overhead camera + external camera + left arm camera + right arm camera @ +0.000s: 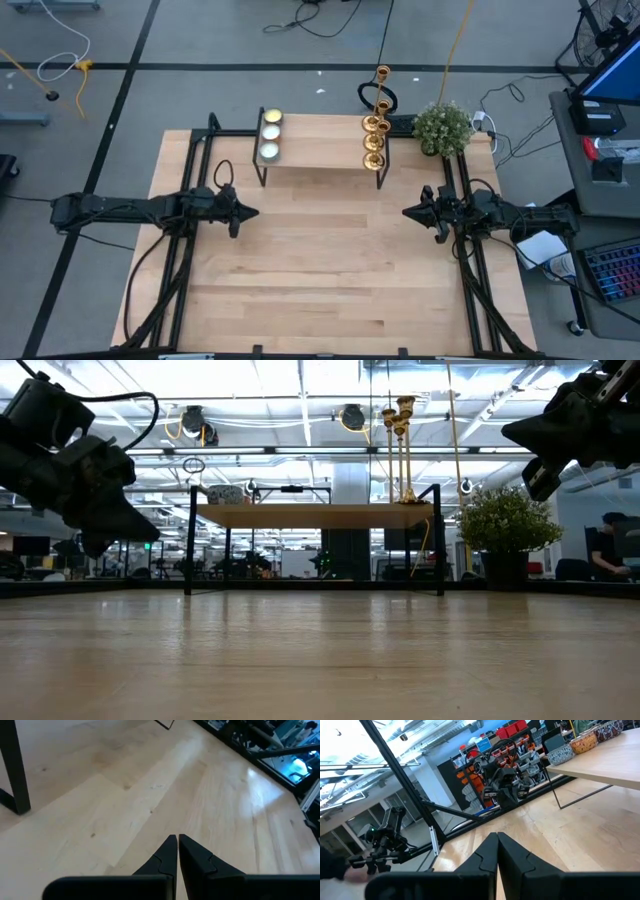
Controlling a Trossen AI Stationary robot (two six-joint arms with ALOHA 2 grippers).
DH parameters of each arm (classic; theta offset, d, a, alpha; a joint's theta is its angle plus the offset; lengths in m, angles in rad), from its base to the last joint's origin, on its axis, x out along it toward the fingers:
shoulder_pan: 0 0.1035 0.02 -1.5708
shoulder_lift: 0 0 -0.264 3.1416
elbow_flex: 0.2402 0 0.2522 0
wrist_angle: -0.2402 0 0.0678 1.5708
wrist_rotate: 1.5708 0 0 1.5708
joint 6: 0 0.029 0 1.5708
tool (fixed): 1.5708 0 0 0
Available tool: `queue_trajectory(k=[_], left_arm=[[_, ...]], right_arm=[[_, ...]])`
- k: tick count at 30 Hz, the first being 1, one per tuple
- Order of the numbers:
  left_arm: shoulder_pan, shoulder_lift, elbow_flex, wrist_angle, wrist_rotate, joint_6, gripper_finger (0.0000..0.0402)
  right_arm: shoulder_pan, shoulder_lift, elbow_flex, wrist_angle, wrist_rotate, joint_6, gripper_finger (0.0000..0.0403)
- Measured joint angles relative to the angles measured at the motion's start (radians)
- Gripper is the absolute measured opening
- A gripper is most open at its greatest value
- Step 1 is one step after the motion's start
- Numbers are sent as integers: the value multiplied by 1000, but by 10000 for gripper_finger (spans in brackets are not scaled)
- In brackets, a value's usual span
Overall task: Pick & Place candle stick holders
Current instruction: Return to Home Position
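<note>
The candle stick holders (374, 142) stand upright in a tight near-to-far row on the right end of the shelf (320, 150), which sits at the far side of the table (320, 270). The round candles (269, 136) are lined up on its left end. Both arms hang over the left and right sides of the table, well apart from the shelf. The left gripper (252, 212) is on the left and the right gripper (406, 212) on the right, each with its fingers pressed together and holding nothing.

The placing looks finished, so the main risk now is knocking something over. In the low view the holders are tall, slim and set close to the shelf's right edge, so they probably tip easily. A bump to the shelf's right legs or board could send one into the next, or off the end towards the plant (442, 128). The right arm is the more likely cause, since it is on their side. If it swings towards the far side as it pulls back, its elbow or cable could catch the shelf frame or the plant
</note>
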Motion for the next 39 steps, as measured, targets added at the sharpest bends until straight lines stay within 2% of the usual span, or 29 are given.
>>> queue_trajectory(k=[39], left_arm=[[0, 0, 0, 25, 0, 6, 21]], right_arm=[[0, 0, 0, 0, 0, 0, 6]])
